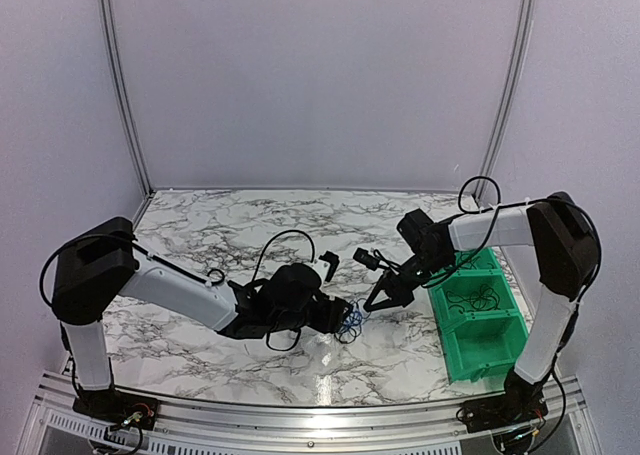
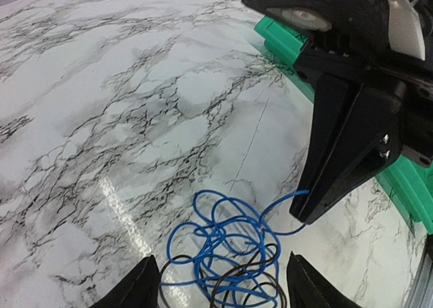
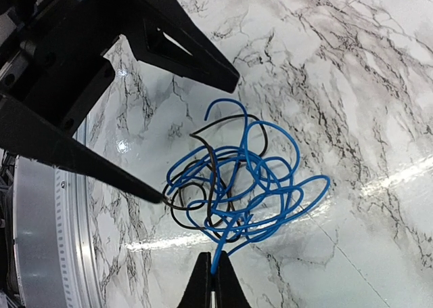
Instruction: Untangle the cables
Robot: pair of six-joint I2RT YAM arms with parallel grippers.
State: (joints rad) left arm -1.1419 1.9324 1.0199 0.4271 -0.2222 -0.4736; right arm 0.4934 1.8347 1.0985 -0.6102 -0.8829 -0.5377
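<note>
The cables (image 1: 350,319) lie as one small tangle of blue and black wire on the marble table, also in the left wrist view (image 2: 230,250) and the right wrist view (image 3: 237,179). My right gripper (image 3: 214,273) is shut on a blue cable end that sticks out of the tangle; in the top view it (image 1: 374,302) stands just right of the tangle. My left gripper (image 2: 223,291) is open, its two fingers (image 2: 139,288) either side of the tangle's near part. In the right wrist view one left fingertip (image 3: 157,196) touches a black loop.
A green bin (image 1: 478,320) with compartments stands at the right of the table, some thin wire inside it; its edge (image 2: 284,40) shows behind the right gripper. A metal rail (image 1: 300,415) runs along the table's near edge.
</note>
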